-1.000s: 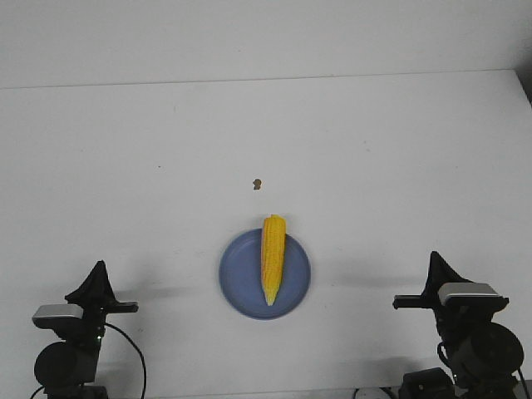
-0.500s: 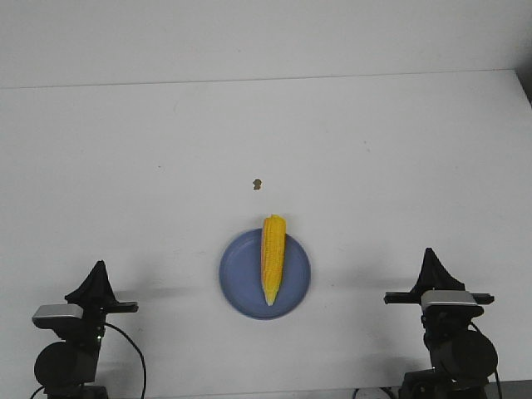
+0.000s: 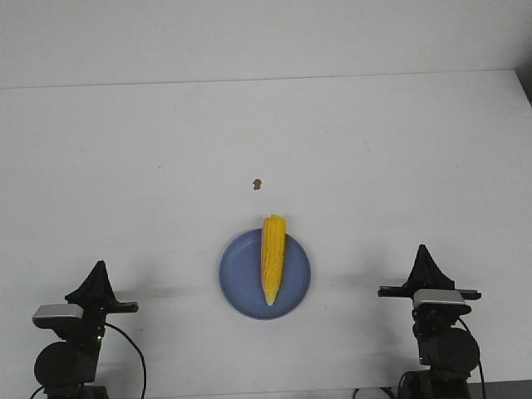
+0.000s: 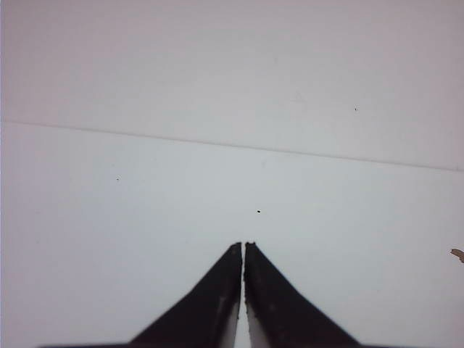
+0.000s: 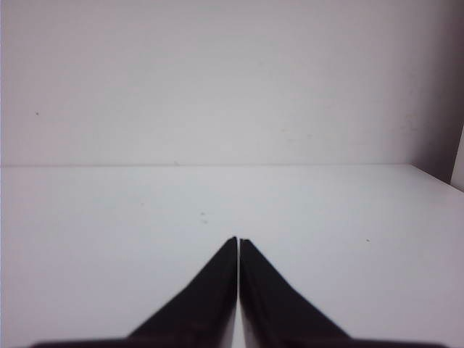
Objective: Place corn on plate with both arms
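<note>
The yellow-orange corn lies on the round blue plate near the table's front middle, its point toward me and its blunt end over the far rim. My left gripper is shut and empty at the front left, well clear of the plate. My right gripper is shut and empty at the front right. In the left wrist view the gripper points over bare table. In the right wrist view the gripper does the same. Neither wrist view shows the corn or plate.
A small brown crumb lies on the white table beyond the plate; it also shows at the edge of the left wrist view. The table's far edge meets a white wall.
My right arm has turned and shifted left, its gripper now a little farther forward. The left arm, corn and plate have not moved.
</note>
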